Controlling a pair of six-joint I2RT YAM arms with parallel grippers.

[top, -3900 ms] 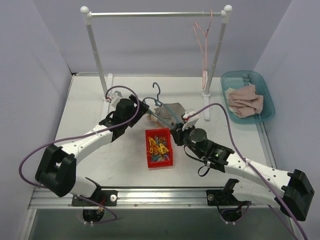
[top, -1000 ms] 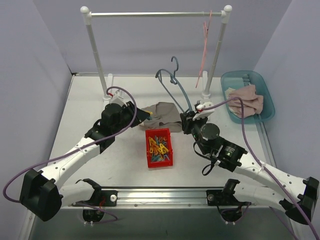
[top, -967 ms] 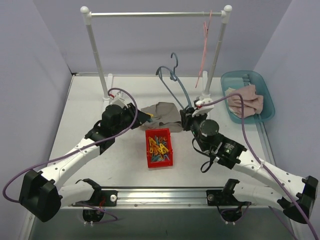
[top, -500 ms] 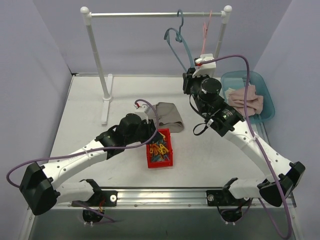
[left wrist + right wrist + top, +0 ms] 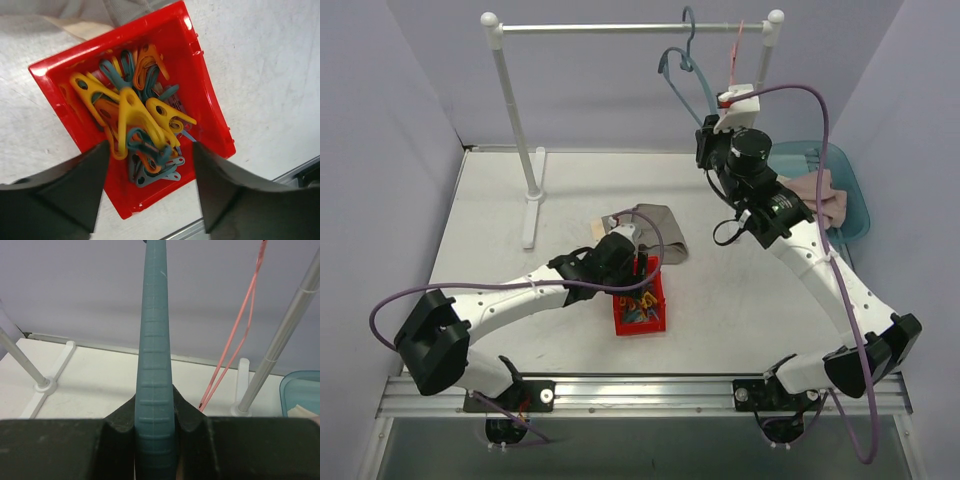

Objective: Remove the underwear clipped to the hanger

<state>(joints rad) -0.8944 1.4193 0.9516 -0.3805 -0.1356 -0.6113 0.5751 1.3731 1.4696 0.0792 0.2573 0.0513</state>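
Right tool clamped on slim teal plastic hanger, hook near silver metal rail; misjudged hooking could drop it. Left tool gapes empty above red plastic clip bin.

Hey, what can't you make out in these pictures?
Hook of the blue hanger: cut off by the right wrist view's top edge; too small in the top view to tell if it's on the rail.
The underwear: left arm covers part in the top view; left wrist view's top edge crops it.
The basket: right arm hides part.
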